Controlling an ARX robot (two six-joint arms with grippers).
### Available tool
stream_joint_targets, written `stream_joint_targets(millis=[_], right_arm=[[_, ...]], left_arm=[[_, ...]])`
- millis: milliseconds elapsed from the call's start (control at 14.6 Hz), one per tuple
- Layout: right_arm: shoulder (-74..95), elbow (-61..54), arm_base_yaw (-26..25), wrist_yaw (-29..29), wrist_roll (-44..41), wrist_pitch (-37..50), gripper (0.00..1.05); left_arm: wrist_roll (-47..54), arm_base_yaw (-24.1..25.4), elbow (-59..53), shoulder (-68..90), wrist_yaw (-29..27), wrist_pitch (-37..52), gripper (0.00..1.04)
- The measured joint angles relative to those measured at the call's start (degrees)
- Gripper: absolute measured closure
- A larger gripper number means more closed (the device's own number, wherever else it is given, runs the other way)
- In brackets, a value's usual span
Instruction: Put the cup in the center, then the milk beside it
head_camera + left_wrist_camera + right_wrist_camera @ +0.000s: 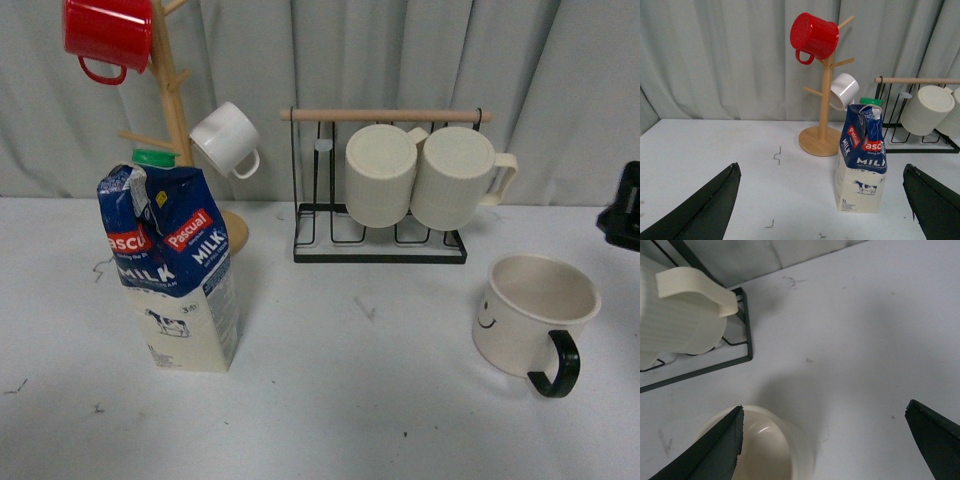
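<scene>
Both pairs of jaws spread wide, right gripper (pixel 824 407) beside the cup (pixel 535 312) at the front view's lower right, so straddle its rim squarely before closing

Centre: bare table (pixel 365 380) between milk carton (pixel 178 270) and cup (pixel 535 315) — open.
Rear: wire mug rack (pixel 330 115) and wooden mug tree (pixel 178 110) block passage.
Around cup: free — nothing touching.

The left gripper (pixel 820 167) had two matte black fingers (pixel 705 210), each a broad wedge tapering to a blunt tip. The right gripper (pixel 825 405) had the same dark, wedge-shaped fingers (pixel 935 440). The front view showed a black, blocky arm part (pixel 625 205), its details too dark to tell.
</scene>
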Motion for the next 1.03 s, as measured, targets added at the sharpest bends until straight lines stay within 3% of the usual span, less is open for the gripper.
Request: stream_joint_targets(millis=[342, 479, 547, 1026], right_arm=[[7.8, 8.2, 4.2, -0.7, 2.0, -13.0, 0.06], [9.4, 8.8, 4.7, 0.1, 2.1, -14.4, 0.06], [9.5, 8.8, 4.7, 0.2, 2.3, -14.5, 0.12], [9.1, 8.3, 4.2, -0.4, 3.1, -15.3, 0.90]], left_arm=[[0.0, 0.0, 0.0, 0.0, 0.0, 0.0, 0.07], [0.0, 0.0, 0.0, 0.0, 0.0, 0.0, 0.07], [0.0, 0.0, 0.0, 0.0, 0.0, 0.0, 0.07], [0.0, 0.0, 0.0, 0.0, 0.0, 0.0, 0.07]])
